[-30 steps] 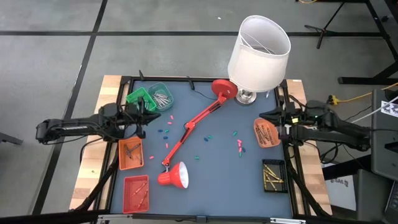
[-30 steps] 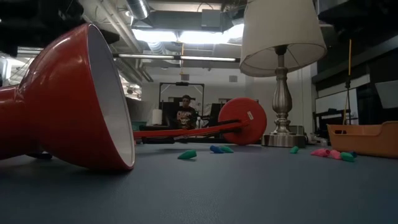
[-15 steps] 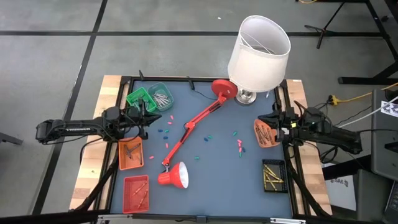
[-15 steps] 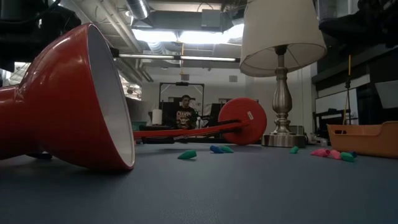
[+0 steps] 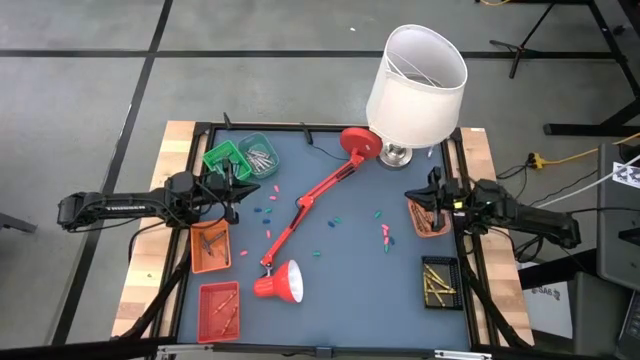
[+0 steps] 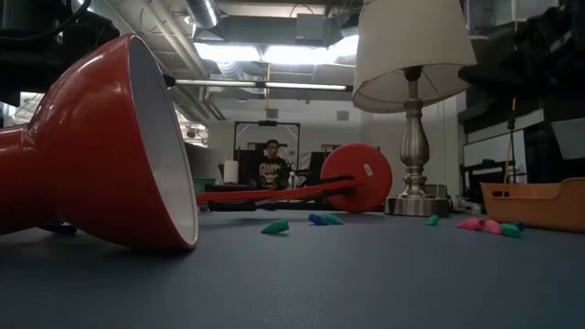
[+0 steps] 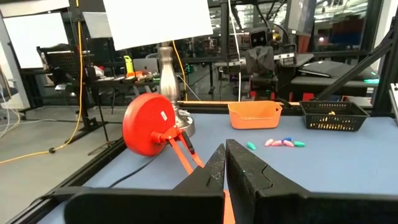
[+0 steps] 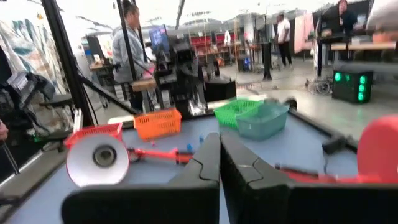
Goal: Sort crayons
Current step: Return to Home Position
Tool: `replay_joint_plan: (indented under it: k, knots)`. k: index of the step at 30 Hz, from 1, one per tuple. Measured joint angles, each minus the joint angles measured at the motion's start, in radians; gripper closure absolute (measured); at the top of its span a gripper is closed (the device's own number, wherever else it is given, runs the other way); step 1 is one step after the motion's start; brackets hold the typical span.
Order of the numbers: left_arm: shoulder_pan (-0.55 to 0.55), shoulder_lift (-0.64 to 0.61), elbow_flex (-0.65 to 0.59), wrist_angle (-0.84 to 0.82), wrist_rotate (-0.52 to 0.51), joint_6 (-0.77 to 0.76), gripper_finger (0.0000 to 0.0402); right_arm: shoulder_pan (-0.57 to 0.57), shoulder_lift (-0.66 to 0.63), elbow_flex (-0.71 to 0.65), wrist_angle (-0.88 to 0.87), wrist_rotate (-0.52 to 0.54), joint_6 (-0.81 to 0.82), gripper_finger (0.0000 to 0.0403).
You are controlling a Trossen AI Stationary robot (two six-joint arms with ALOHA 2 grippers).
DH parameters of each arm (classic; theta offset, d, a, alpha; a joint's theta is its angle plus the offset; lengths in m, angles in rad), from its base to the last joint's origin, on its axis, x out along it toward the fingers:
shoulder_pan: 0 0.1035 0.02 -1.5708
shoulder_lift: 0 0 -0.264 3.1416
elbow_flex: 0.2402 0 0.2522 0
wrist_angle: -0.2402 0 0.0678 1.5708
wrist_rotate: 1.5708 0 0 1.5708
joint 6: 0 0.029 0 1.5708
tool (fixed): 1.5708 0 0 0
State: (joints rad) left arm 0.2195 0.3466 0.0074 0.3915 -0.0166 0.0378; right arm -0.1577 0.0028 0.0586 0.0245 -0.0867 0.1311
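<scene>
Left pincer (image 5: 238, 190) hangs clenched on nothing at the left side of the desk (image 5: 350, 300), between the green bin (image 5: 222, 157) on its far side and the left orange bin (image 5: 210, 248) on its near side. I see my right pincer (image 5: 420, 196) clenched and empty too, over the far end of the right orange bin (image 5: 428, 218).

Loose crayons (image 5: 265, 211) lie just right of the left pincer. More of them, pink and green, lie near the right orange bin, and a few are scattered mid-desk. A fallen red lamp (image 5: 310, 200) lies diagonally across the middle between these groups, its base far and its shade (image 5: 281, 283) near. From the low camera that shade takes up about the left third. A white-shaded lamp (image 5: 416, 72) stands at the far right, just beyond the right pincer.
</scene>
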Motion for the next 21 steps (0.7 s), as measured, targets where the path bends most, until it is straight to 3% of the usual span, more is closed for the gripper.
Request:
replay_joint_plan:
  k: [5, 21]
  knots:
    - [0.0, 0.0, 0.0, -0.002, 0.0, -0.001, 0.0401, 0.0, 0.0, -0.042, 0.065, 0.015, -0.004, 0.0402]
    - [0.0, 0.0, 0.0, -0.003, 0.0, -0.002, 0.0401, 0.0, 0.002, -0.051, -0.005, 0.083, -0.004, 0.0402]
